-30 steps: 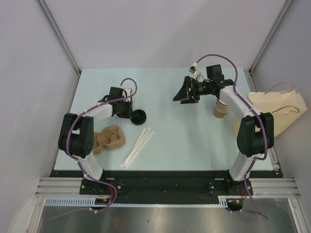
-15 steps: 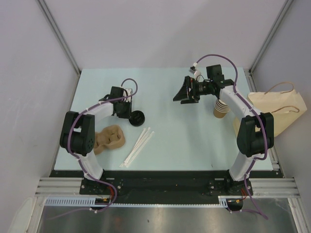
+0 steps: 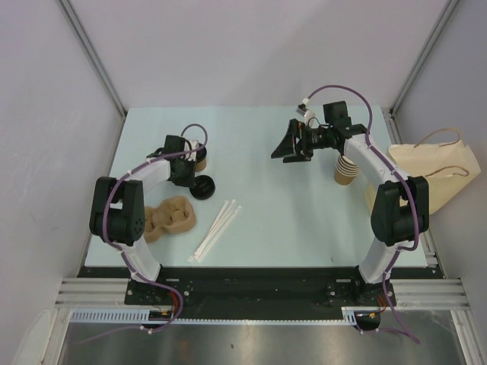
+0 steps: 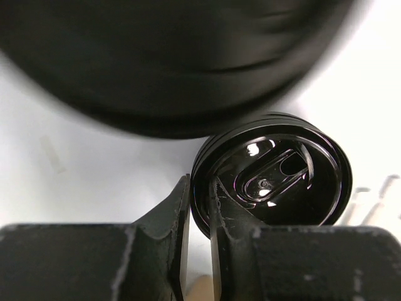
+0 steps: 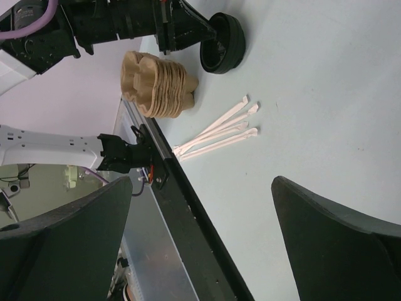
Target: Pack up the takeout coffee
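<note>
Slippage of the lid (image 4: 276,175) is the main hazard. The left jaws hold it only by a thin bite on the rim, one finger (image 4: 180,216) outside the wall and the other inside. The right wrist view shows it lying level, on or just above the surface (image 3: 289,220); which cannot be told. A glossy rim in so slight a pinch may swivel or drop if the arm swings. A lid set down crooked on the cup (image 3: 201,159) could fail to seat or tip the cup over. Left jaws: narrow, clamped on the lid rim. Right jaws: spread wide, holding and touching nothing, above the surface at upper centre of the top view. The cup shows only in part, just beside the left jaws at upper left of that view. A black lid can be made out on it, so the coffee is judged ready for the bag (image 3: 434,171) at the right edge.
</note>
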Controlling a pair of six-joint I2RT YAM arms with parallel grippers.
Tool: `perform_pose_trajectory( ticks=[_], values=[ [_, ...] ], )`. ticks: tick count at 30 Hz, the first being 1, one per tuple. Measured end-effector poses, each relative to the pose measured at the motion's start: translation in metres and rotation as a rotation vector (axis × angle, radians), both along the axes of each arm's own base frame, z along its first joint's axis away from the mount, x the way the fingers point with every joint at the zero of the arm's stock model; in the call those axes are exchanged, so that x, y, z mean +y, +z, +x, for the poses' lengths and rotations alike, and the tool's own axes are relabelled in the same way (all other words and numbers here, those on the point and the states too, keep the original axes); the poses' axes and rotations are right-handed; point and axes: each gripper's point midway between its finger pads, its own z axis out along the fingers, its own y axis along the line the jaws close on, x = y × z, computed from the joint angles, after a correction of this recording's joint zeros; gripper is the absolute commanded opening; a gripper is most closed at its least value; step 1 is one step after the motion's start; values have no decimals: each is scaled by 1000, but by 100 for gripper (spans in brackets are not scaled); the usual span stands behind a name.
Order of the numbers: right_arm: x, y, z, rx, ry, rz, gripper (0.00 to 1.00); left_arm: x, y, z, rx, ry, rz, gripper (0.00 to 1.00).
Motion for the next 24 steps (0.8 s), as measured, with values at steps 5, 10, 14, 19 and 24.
perform_pose_trajectory(
  ticks=[5, 10, 14, 19, 24],
  values=[
    [0, 0, 0, 0, 0, 0, 100, 31, -1, 1, 9, 52, 34, 20],
    [0, 0, 0, 0, 0, 1, 100, 54, 1, -2, 19, 87, 44, 44],
    [0, 0, 0, 0, 1, 1, 100, 59, 15, -9, 13, 76, 36, 55],
    [0, 0, 0, 0, 1, 2, 100, 56, 68, -16, -95, 21, -2, 66],
    [1, -1, -1, -6, 8, -3, 100, 58, 159, -26, -290, -159, -6, 77]
  ],
)
